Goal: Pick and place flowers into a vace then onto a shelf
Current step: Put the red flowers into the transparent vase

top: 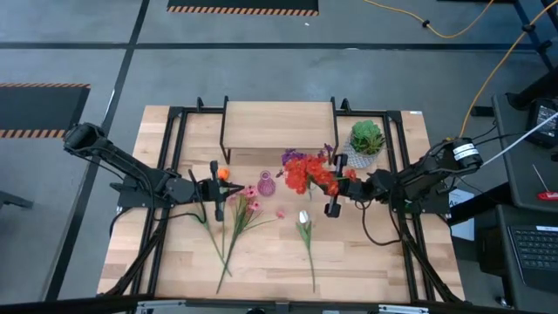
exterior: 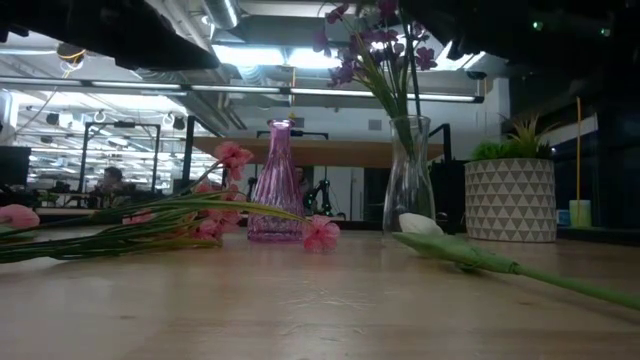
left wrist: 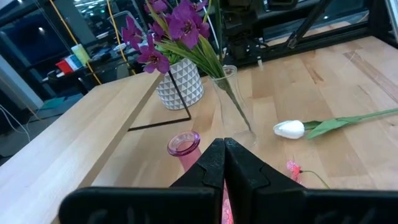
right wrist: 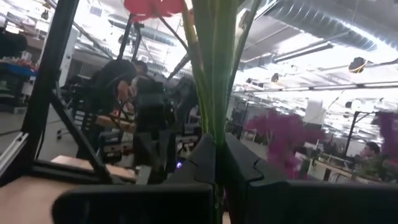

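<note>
Right tool: clenched on the green stems of the red cluster, held above the middle of the worktop, beside the clear vase.
Left tool: clenched, nothing seen between its fingers; it is held over the pink blossoms, near the small purple vase.
Purple sprig: placed in the clear vase, upright.
White bud: laid on the worktop, its stem pointing to the near edge.
Orange tulip: laid on the worktop, just beside the left tool.
Shelf: at the far edge of the worktop, top board bare.
Potted plant: beside the shelf, at the right.
</note>
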